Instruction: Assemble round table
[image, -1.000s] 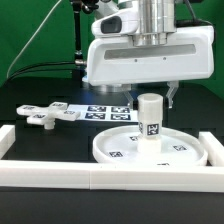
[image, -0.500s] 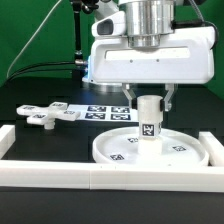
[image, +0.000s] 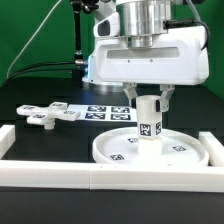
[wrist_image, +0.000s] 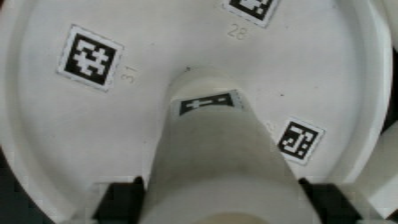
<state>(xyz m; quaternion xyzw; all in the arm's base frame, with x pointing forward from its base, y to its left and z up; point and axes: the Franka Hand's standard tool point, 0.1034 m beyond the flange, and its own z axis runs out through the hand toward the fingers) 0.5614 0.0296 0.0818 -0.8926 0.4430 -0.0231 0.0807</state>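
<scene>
- In the exterior view, finds the gripper (image: 149, 98) set over the short cylindrical post (image: 149, 122), one finger on each side of its top, jaws spread about as wide as the post.
- Cannot tell a firm clamp from mere flanking here; reads, as a judgement only, like the end of a twist of the post.
- Places the post upright at the middle of the rimmed round disc (image: 150, 152), itself lying flat at the near right of the black table (image: 50, 140), close against the near border rail (image: 100, 175); probably parked there for bracing against sliding during any seating or turning of the post.
- Leaves the cross-shaped foot (image: 45, 114) alone at the far left, well apart from the disc and untouched, likely kept for fitting to the post's top at a later step.
- Notes the marker board (image: 100, 110) flat on the table behind the disc, between the foot and the arm.
- In the wrist view, looks down along the post (wrist_image: 222, 140) to the disc (wrist_image: 89, 110) beneath, with square tags visible on both.
- Shows dark fingertips (wrist_image: 121, 200) just beside the post on both flanks, evenly centred, a placing suited to a square, balanced squeeze; leaves actual contact unclear.
</scene>
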